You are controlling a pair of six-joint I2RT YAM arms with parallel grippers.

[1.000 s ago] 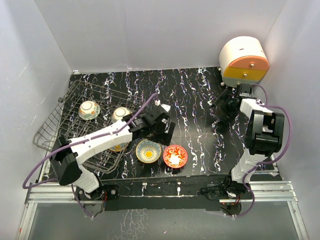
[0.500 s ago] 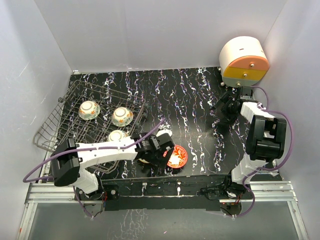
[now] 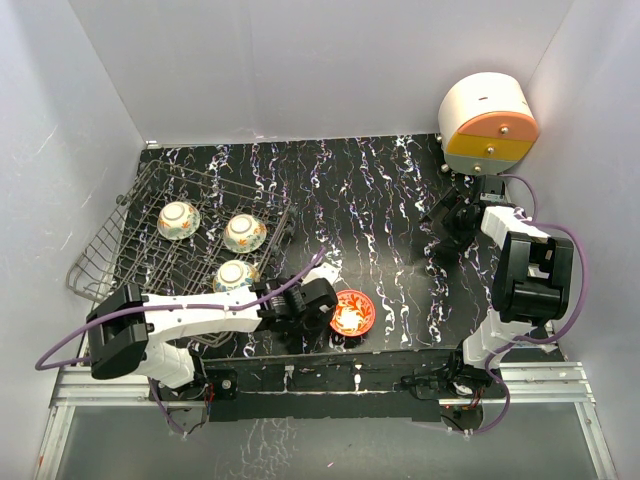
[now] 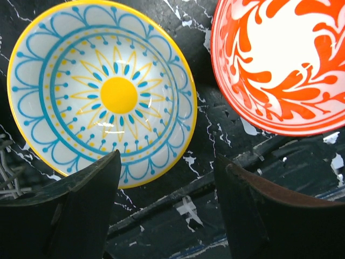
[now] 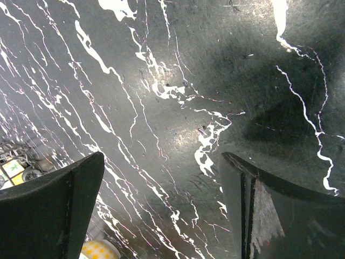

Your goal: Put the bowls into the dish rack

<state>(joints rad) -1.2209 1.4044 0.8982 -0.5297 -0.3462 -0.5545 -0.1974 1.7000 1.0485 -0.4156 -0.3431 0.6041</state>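
- Top view: the rack [image 3: 95,262] takes up the left side of the table [image 3: 380,200], with its raised outer side close to the left wall [image 3: 60,150].
- Three bowls sit in the rack, apart from one another and showing cream outsides: the far bowl [image 3: 179,220], the middle bowl [image 3: 245,233] and the near bowl [image 3: 235,274].
- The red bowl [image 3: 351,312] stands upright on the table, just right of the rack's near corner and close to the front edge.
- My left gripper [image 3: 312,310] sits low just beside the red bowl and covers the yellow bowl from this angle.
- Open marbled surface runs from the rack across to the right arm [image 3: 525,270].
- A cream and orange drum [image 3: 488,125] fills the far right corner, and my right gripper [image 3: 440,218] hangs just in front of it.
- Left wrist view: the yellow bowl [image 4: 102,94] lies upright, with a yellow sun and blue petals painted inside.
- The red bowl [image 4: 285,65] is just beside the yellow bowl, with a strip of table between their rims.
- The left gripper [image 4: 167,205] has its jaws spread wide. One finger [image 4: 81,210] overlaps the yellow bowl's near rim, and I cannot tell whether it touches.
- Right wrist view: the right gripper [image 5: 161,199] is also spread wide, over bare marbled table [image 5: 172,97].
- A small yellow dotted thing [image 5: 99,249] shows at the bottom edge, too little of it to identify.
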